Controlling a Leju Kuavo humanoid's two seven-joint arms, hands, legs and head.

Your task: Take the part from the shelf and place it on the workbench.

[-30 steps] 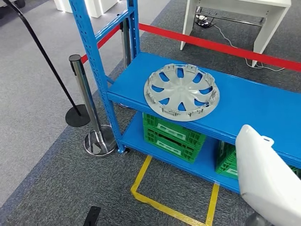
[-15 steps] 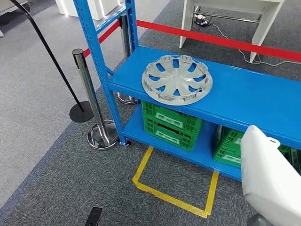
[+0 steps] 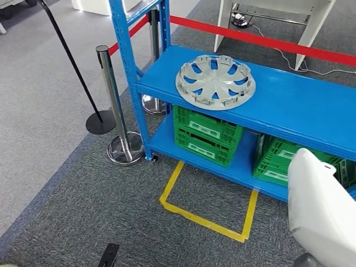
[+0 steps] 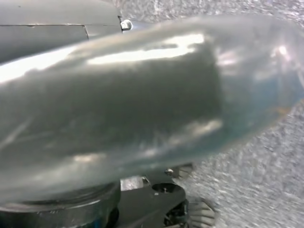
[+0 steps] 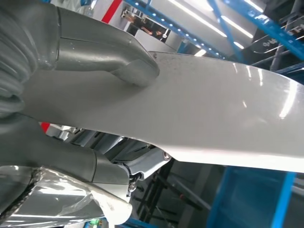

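White part [image 3: 319, 214], cut off, gripped by right hand [image 5: 71, 95].

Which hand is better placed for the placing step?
Right: the right hand already grips the white part, thumb on its face. The left wrist view is too blurred to judge the left hand.

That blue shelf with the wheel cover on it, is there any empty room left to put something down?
Yes. The top blue shelf is bare everywhere to the right of the grey wheel cover, and a narrow strip stays free along its front edge. The lower level is crowded: stacks of green crates sit there, with only a small blue gap between them.
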